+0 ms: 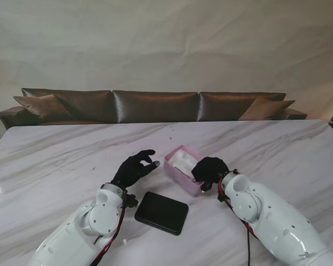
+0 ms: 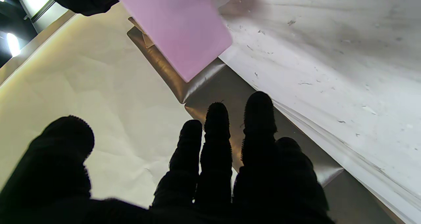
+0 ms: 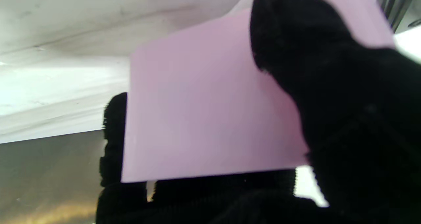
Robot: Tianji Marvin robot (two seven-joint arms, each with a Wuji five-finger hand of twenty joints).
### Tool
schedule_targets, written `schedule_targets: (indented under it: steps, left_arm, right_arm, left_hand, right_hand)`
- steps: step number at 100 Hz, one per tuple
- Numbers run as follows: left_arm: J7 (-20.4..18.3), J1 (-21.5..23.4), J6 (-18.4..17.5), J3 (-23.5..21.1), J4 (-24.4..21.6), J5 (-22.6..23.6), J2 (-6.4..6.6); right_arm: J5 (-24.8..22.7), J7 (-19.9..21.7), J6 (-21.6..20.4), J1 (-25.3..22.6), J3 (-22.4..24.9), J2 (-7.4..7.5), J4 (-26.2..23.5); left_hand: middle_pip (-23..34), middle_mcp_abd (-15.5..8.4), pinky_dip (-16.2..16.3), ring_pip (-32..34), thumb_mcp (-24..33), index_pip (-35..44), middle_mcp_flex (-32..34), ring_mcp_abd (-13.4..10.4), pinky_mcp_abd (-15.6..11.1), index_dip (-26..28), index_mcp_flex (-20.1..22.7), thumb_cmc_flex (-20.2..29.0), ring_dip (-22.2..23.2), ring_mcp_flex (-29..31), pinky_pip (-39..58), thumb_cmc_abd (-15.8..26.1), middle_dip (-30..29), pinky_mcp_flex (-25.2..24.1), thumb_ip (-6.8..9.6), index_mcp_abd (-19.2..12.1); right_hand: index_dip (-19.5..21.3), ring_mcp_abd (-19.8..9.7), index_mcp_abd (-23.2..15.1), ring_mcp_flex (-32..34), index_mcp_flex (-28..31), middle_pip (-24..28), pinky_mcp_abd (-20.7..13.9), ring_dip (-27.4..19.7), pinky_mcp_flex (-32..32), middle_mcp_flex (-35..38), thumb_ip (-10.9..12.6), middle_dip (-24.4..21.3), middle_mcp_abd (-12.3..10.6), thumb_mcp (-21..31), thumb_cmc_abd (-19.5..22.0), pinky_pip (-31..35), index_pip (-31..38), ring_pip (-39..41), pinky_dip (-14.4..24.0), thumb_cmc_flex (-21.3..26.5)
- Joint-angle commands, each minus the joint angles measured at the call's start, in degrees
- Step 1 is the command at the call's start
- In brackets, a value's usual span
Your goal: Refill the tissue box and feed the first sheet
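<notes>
Worktop (image 1: 55, 149): carries the box and the lid; a sofa (image 1: 155, 105) runs behind its far edge.
Tissue box (image 1: 180, 169): near the middle, open side up, tissues (image 1: 184, 159) inside.
Lid (image 1: 161, 213): flat on the worktop, nearer to me than the box and slightly left of it.
Left hand (image 1: 135, 167): just left of the box, apart from it, fingers spread.
Right hand (image 1: 210, 169): at the box's right end, apparently clasped on its wall.

Brown sofa (image 1: 155, 105) behind marble table (image 1: 277, 149).
</notes>
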Motion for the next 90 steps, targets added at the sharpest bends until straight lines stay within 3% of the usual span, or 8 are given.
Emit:
schedule_targets:
  steps: [1, 12, 20, 26, 31, 43, 70, 90]
  left_arm:
    - [-0.84, -0.08, 0.38, -0.10, -0.01, -0.01, -0.30]
    - [-0.95, -0.05, 0.91, -0.19, -0.22, 0.08, -0.25]
    - [-1.11, -0.14, 1.30, -0.16, -0.25, 0.22, -0.21]
    - [-1.29, -0.39, 1.64, -0.04, -0.10, 0.32, -0.19]
    - [-1.40, -0.77, 1.83, 0.15, 0.26, 0.44, -0.20]
    - [-1.44, -2.21, 2.23, 0.81, 1.76, 0.59, -0.37]
    - [-1.71, -6.78, 1.22, 2.94, 6.26, -0.48, -1.13]
    - [-2.73, -11.35, -0.13, 5.46, 11.93, -3.16, -2.25]
  right_arm:
    - [-0.04, 1.01, -0.88, 1.00, -0.51, 0.06, 1.38]
    - [0.37, 1.06, -1.70, 1.90, -1.39, 0.05, 2.83]
    - [0.21, 1.19, -2.00, 2.04, -1.43, 0.14, 3.02]
    - [0.04, 0.78, -2.25, 1.98, -1.33, 0.11, 3.14]
    - [-0.02, 0.36, -2.56, 1.77, -1.05, 0.08, 3.06]
    - [0.15, 0.30, -3.66, 0.63, 0.49, 0.13, 1.96]
    - [-1.51, 2.81, -5.44, -2.76, 4.56, 1.02, -2.56]
    - [0.47, 4.84, -4.91, -6.02, 7.82, 1.07, -5.50]
  left_hand:
    - [0.22, 0.56, 1.11, 0.60, -1.59, -0.59, -1.86, 4.57, -5.85, -0.98, -0.92, -0.61, 0.73, -1.84, 137.96, 2.14, -0.53, -0.61, -0.67, 0.53]
    - [0.30, 0.61, 1.27, 0.69, -1.84, -0.58, -1.56, 4.51, -5.78, -1.05, -0.78, -0.50, 0.69, -1.73, 138.02, 2.23, -0.56, -0.61, -0.70, 0.57]
    - [0.33, 0.58, 1.36, 0.79, -1.96, -0.54, -1.40, 4.49, -5.77, -1.10, -0.57, -0.33, 0.68, -1.57, 137.99, 2.26, -0.58, -0.60, -0.69, 0.57]
    - [0.35, 0.60, 1.44, 0.81, -2.01, -0.43, -1.30, 4.54, -5.74, -1.10, -0.21, -0.16, 0.67, -1.53, 138.02, 2.24, -0.59, -0.57, -0.67, 0.38]
    - [0.46, 0.67, 1.54, 0.98, -2.02, -0.34, -0.98, 4.57, -5.82, -1.09, 0.14, 0.03, 0.70, -1.25, 138.19, 2.36, -0.57, -0.31, -0.64, 0.29]
    - [0.96, 0.81, 1.67, 1.71, -1.95, 0.63, 0.74, 4.93, -6.09, -0.84, 3.05, 1.00, 0.86, -0.12, 138.95, 3.60, -0.46, 0.97, -0.64, -0.78]
    - [1.69, 1.14, 1.01, 3.77, -3.31, -0.09, 2.63, 4.96, -6.80, -1.30, 5.55, 3.46, 1.36, 1.49, 140.39, 5.15, -0.09, 2.84, -1.02, -1.69]
    - [1.87, 1.21, 0.30, 4.30, -3.82, -1.31, 2.57, 5.01, -7.05, -1.96, 7.34, 3.89, 1.74, 1.17, 140.74, 5.68, 0.21, 2.91, -0.98, -2.68]
  right_hand:
    - [0.07, 1.19, -3.49, 1.01, -0.97, -0.83, -11.47, 1.33, -0.81, -1.04, -0.51, -1.30, -2.78, 5.34, 0.01, 1.24, -1.10, 1.45, -0.22, 3.18]
    - [-1.71, 0.47, -5.60, -1.29, -6.76, -5.24, -11.63, -0.45, -2.04, -4.90, -2.77, -3.77, -3.80, 5.87, -2.15, -0.30, -6.60, -4.21, -1.35, 3.87]
    - [-8.80, -0.38, -6.10, -3.00, -11.05, -11.50, -12.18, -4.26, -3.13, -8.13, -4.33, -8.85, -3.52, 5.96, -2.97, -2.20, -14.54, -11.85, -2.82, 4.76]
    - [-18.08, -1.53, -6.07, -5.11, -13.56, -15.79, -12.76, -8.17, -4.13, -11.69, -1.08, -13.07, -3.15, 5.83, -1.26, -3.63, -19.44, -17.84, -4.48, 3.41]
    - [-26.05, -1.91, -5.91, -6.81, -15.44, -19.48, -13.40, -12.11, -5.05, -14.50, 5.26, -19.46, -3.26, 5.45, 1.25, -5.09, -23.31, -22.77, -6.15, 1.48]
    - [-35.55, -2.74, -5.69, -10.88, -20.00, -26.79, -14.61, -20.09, -7.65, -18.47, 5.21, -30.10, -4.21, 4.75, 0.25, -9.09, -30.16, -34.39, -10.36, 0.05]
    - [-42.99, -3.99, -6.02, -20.20, -24.34, -36.83, -15.89, -32.06, -12.83, -23.23, 2.88, -40.26, -4.21, 5.08, -3.90, -13.57, -36.71, -46.53, -17.59, -6.59]
    - [-46.60, -1.99, -1.30, -28.54, -31.15, -40.39, -14.06, -35.40, -14.59, -32.40, -0.30, -45.32, 0.69, 6.56, -4.13, -14.57, -42.08, -47.26, -19.34, -21.14]
